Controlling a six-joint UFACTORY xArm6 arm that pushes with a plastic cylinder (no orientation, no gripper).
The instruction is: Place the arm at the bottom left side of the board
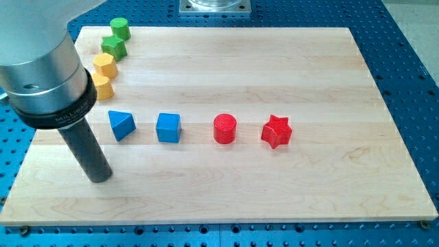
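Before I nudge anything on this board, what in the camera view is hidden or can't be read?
- Lower yellow block: its left part is behind the arm's grey housing, so its shape is unclear.
- Board: the housing covers part of its left side.
- Metal base plate at the view's top: cut off by the frame edge.
- My tip: whether it touches the board cannot be judged. It sits below-left of the blue triangular block.

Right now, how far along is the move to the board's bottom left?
Mostly done: my tip rests on the board in its lower-left part, below and left of the blue triangle, touching no block. In hand: nothing is being pushed. Left: at most a nudge toward the bottom-left corner.
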